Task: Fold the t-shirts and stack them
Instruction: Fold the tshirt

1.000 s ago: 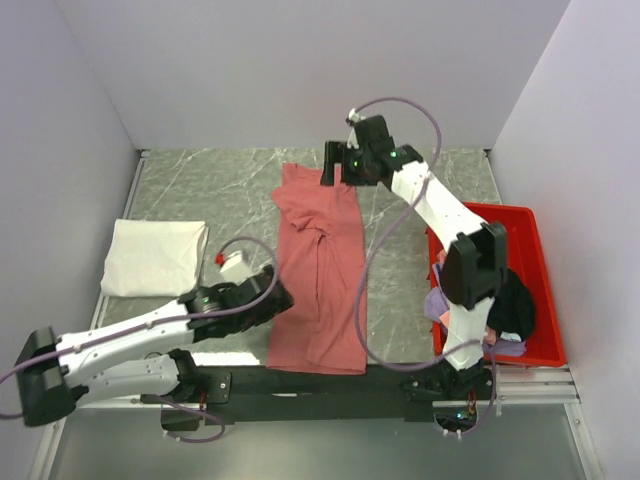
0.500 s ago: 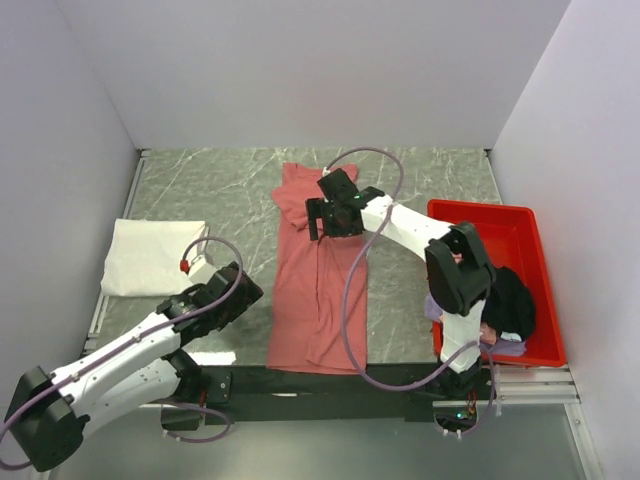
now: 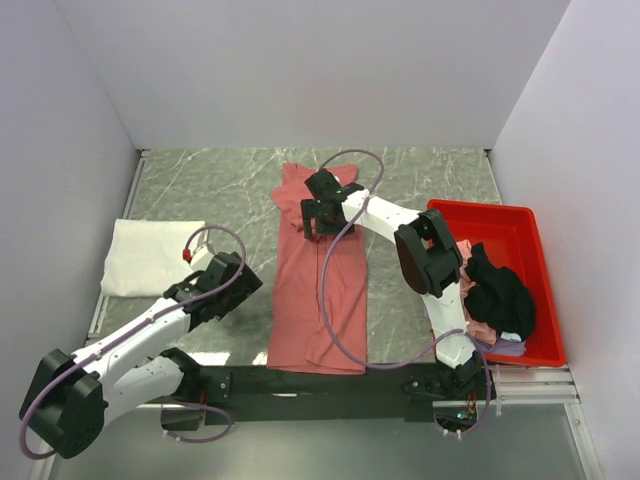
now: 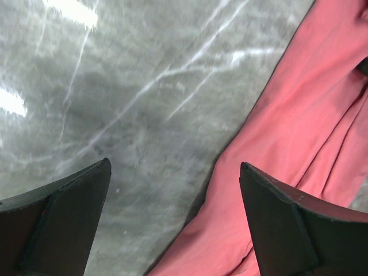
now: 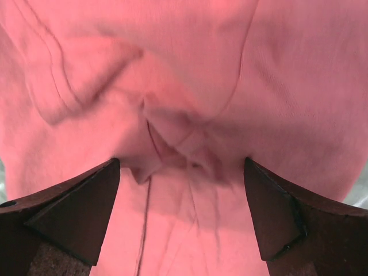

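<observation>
A dusty red t-shirt (image 3: 320, 290) lies folded into a long strip down the middle of the table. My right gripper (image 3: 316, 222) hovers open just above its wrinkled upper part, and red cloth (image 5: 184, 86) fills the right wrist view between the spread fingers (image 5: 181, 161). My left gripper (image 3: 245, 280) is open beside the shirt's left edge, above bare marble, with nothing in it (image 4: 174, 164). That edge (image 4: 276, 172) shows at the right of the left wrist view. A white t-shirt (image 3: 150, 257) lies folded at the left.
A red plastic tray (image 3: 480, 208) stands at the right, holding a black garment (image 3: 500, 290) with pink (image 3: 480, 328) and lavender (image 3: 505, 347) cloth under it. White walls close in the table on three sides.
The right gripper came from the back of the table down and toward the near side, over the red shirt's upper part. The left gripper drew back leftward, off the shirt's edge.
</observation>
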You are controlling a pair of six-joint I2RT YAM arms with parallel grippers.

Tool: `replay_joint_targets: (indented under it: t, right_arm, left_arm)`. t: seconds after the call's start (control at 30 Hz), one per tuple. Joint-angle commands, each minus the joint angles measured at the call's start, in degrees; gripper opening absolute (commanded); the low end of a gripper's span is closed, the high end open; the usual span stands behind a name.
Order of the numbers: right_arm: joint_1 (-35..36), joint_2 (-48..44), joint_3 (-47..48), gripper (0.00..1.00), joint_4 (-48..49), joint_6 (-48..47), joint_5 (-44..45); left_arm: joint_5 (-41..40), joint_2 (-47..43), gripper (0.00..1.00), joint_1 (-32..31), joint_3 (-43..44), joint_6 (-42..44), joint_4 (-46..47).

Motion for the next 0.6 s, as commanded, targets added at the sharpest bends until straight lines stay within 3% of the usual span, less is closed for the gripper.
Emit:
replay_joint_targets:
  t: [0.0,0.37,0.57]
  right_arm:
    - [-1.6,2.0,4.8,0.94,-0.6,0.4,1.1]
    - [-3.6,7.9,14.1,0.94,-2.3,-1.5,-1.9]
    - [-3.4,2.5,12.5,0.94,-1.7,-3.4,-3.9]
  left_arm:
    - [2.2,0.6,0.99,3.1,1.2,2.9,4.8]
    - [10.4,11.0,0.99,11.9,4.2,9.5,13.4]
    - [12.9,13.7,0.99,12.0,6.0,11.2,13.4]
